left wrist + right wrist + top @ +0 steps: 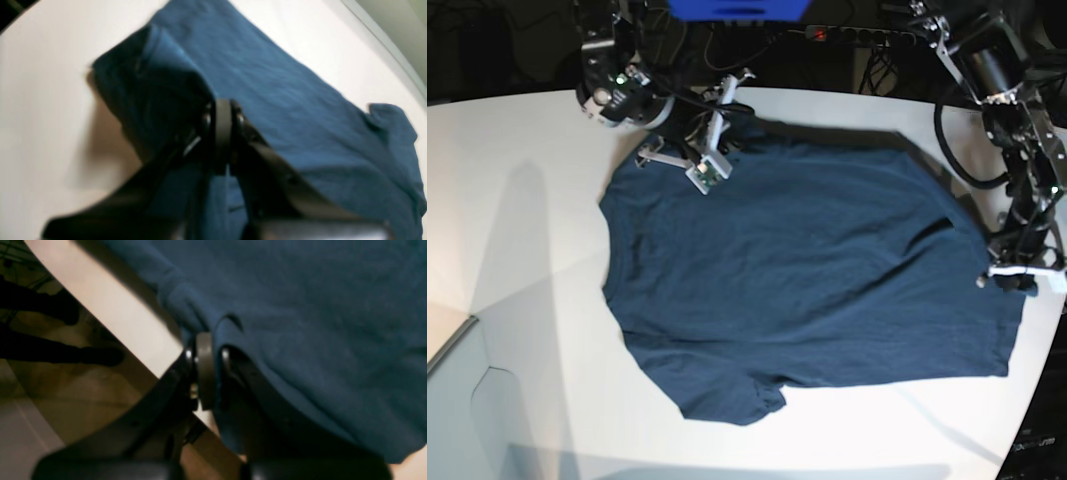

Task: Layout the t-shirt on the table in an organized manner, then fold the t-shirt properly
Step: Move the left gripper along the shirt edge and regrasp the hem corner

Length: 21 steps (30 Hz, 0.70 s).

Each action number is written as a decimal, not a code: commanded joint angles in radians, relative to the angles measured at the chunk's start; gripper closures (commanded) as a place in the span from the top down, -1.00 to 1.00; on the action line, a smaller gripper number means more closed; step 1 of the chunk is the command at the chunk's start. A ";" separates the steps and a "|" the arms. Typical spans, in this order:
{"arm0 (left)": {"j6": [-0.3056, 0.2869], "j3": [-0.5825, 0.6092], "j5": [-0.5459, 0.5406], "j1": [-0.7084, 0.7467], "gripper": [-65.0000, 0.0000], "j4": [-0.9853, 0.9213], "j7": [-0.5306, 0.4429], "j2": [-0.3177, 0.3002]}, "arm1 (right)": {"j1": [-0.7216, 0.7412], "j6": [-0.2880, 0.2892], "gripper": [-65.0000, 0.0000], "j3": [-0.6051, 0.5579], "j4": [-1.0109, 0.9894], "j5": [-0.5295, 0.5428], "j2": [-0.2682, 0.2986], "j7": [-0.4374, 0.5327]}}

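The dark navy t-shirt [807,260] lies spread across the white table [527,250], one sleeve [727,405] toward the front. My right gripper [667,150] is at the shirt's back left corner, shut on a fold of its edge [230,330] close to the table's rim [110,303]. My left gripper [987,280] is at the shirt's right edge. In the left wrist view it [223,113] is shut on the cloth, and the t-shirt [267,86] rises in a ridge from the table [33,100] up to the fingers.
A power strip [857,35] and cables lie behind the table's back edge. Beyond the rim in the right wrist view are the floor and dark stand legs [50,350]. The table's grey edge [383,36] curves past the shirt. A step in the tabletop shows at the front left [457,340].
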 commanded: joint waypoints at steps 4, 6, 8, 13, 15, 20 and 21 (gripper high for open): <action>-0.003 0.051 0.021 -0.109 -0.97 -0.107 -0.024 -0.016 | 0.027 0.014 -1.00 -0.003 0.014 0.019 0.003 0.016; -0.003 0.065 0.073 -0.159 -0.83 -0.172 -0.024 -0.013 | 0.027 0.014 -1.00 -0.003 0.017 0.019 0.003 0.016; -0.003 0.073 0.124 -0.197 -0.54 -0.216 -0.026 -0.007 | 0.027 0.014 -1.00 -0.003 0.017 0.019 0.004 0.016; -0.005 0.068 0.150 -0.208 -0.06 -0.204 -0.026 0.004 | 0.036 0.014 -1.00 -0.003 0.017 0.019 0.004 0.016; -0.005 0.067 0.150 -0.192 -0.06 -0.179 -0.026 -0.004 | 0.039 0.014 -1.00 -0.003 0.016 0.019 0.004 0.016; -0.005 0.028 0.159 -0.182 -0.06 -0.250 -0.130 -0.053 | 0.044 0.014 -1.00 -0.003 0.014 0.019 0.004 0.017; -0.005 0.027 0.159 -0.185 -0.06 -0.288 -0.156 -0.064 | 0.053 0.014 -1.00 -0.003 0.014 0.019 0.003 0.017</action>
